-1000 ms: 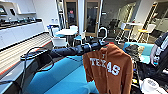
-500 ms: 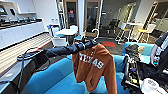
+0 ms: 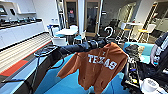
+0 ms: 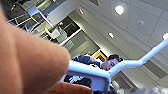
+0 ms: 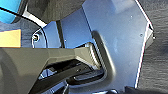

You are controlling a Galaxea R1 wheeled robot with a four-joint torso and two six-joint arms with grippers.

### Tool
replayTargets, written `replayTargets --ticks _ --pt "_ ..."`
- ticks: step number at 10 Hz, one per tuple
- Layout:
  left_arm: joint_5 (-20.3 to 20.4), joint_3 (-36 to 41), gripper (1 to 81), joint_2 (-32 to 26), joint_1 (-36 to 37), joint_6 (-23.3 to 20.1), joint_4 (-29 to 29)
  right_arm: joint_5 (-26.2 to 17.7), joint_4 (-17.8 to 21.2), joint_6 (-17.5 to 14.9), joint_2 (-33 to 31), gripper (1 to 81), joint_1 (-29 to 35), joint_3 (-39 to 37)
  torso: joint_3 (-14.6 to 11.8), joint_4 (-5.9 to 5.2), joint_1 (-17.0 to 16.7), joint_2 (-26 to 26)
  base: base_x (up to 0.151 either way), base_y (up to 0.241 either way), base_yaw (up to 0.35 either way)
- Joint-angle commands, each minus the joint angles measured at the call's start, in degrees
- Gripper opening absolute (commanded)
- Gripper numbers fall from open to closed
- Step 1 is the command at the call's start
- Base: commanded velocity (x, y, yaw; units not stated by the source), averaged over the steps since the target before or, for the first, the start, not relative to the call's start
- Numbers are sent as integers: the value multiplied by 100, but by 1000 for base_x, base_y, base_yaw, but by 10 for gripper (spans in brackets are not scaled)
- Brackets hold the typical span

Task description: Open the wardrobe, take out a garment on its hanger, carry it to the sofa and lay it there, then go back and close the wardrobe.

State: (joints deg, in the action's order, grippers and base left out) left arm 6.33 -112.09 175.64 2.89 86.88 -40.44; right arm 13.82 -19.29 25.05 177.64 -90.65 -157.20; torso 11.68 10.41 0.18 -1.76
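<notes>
Orange garment [image 3: 100,66] on white hanger [image 3: 109,31], gripped at centre frame by the left gripper [image 3: 103,42], jaws holding the hanger; hangs directly above blue sofa [image 3: 62,86], lower frame.

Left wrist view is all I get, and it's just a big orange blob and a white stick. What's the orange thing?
Observer: It's an orange hoodie with white TEXAS letters across the chest, plain in the head view.
Operator: Is it lying down on something?
Observer: No, it hangs in the air on a white hanger, at the far end of the robot's left arm.
Operator: What's under it?
Observer: A bright blue sofa shows below and behind it.
</notes>
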Motion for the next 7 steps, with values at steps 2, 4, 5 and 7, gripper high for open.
replayTargets --ticks 2,4,5,7 --pt "396 -252 10 569 1376 -49 9 -275 -14 -18 28 811 104 15 0 0 0 0 0 0 0" --pt "352 -374 10 385 1367 -49 27 -275 -14 -18 37 811 104 15 0 0 0 0 0 0 0" --pt "352 -463 10 236 1359 -40 27 -275 -14 -18 37 811 112 15 0 0 0 0 0 0 0" --pt "141 -498 10 -178 1288 -40 -8 -275 -5 -18 37 811 104 15 0 0 0 0 0 0 0"
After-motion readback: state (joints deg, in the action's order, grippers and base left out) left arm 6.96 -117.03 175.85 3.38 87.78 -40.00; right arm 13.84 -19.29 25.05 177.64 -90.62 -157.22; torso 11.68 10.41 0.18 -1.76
